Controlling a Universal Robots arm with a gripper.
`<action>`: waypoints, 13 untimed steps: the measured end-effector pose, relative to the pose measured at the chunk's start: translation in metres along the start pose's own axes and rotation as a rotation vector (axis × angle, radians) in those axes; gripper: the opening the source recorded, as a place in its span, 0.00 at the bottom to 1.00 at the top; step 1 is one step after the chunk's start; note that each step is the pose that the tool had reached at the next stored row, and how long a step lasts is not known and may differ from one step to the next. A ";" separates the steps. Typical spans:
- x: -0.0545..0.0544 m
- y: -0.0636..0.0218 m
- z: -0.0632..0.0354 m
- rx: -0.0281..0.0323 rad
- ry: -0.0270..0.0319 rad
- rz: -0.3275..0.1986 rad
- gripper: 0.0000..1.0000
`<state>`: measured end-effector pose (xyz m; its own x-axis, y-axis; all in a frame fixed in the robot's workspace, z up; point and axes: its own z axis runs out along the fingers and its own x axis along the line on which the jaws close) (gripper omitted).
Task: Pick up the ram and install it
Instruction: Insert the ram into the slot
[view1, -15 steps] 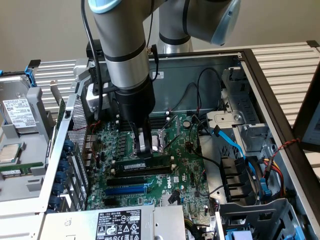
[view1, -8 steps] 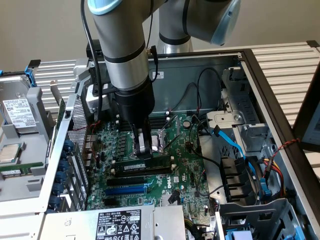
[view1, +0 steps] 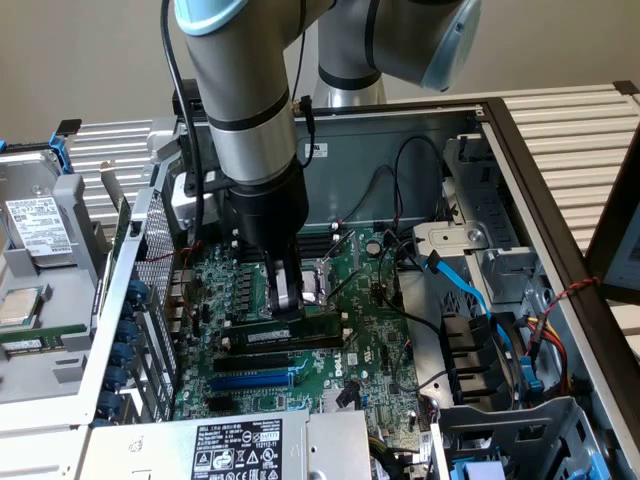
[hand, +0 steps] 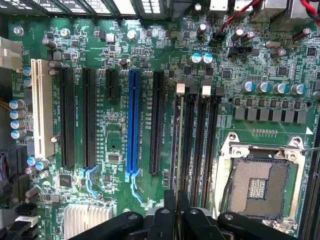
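The ram (view1: 312, 326) is a long dark green stick standing on edge on the motherboard, just beyond a black expansion slot. In the wrist view the ram (hand: 178, 150) shows edge-on as a thin line along the memory slot closest to the expansion slots, one end at a white clip (hand: 181, 90). My gripper (view1: 284, 306) comes straight down onto the stick's top edge near its middle. The black fingers (hand: 170, 207) stand close together with the stick's edge running between them, so the gripper (hand: 177, 209) is shut on the ram. Whether the stick is fully seated I cannot tell.
Other black memory slots (hand: 200, 140) lie beside the ram, then the open CPU socket (hand: 257, 185). A blue expansion slot (hand: 133, 120) and black ones lie on the other side. Blue and black cables (view1: 470, 290) crowd the exterior view's right; a labelled power supply (view1: 235, 450) sits in front.
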<state>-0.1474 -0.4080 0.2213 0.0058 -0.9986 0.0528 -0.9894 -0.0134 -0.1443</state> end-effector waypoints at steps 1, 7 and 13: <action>0.000 0.0000 0.0000 0.0000 0.0001 0.000 0.15; 0.000 -0.0005 -0.0038 -0.0428 -0.0034 -0.001 0.22; 0.001 -0.0044 -0.0227 -0.0494 -0.0046 -0.002 0.22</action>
<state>-0.1463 -0.4080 0.2445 0.0080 -0.9988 0.0485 -0.9954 -0.0126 -0.0953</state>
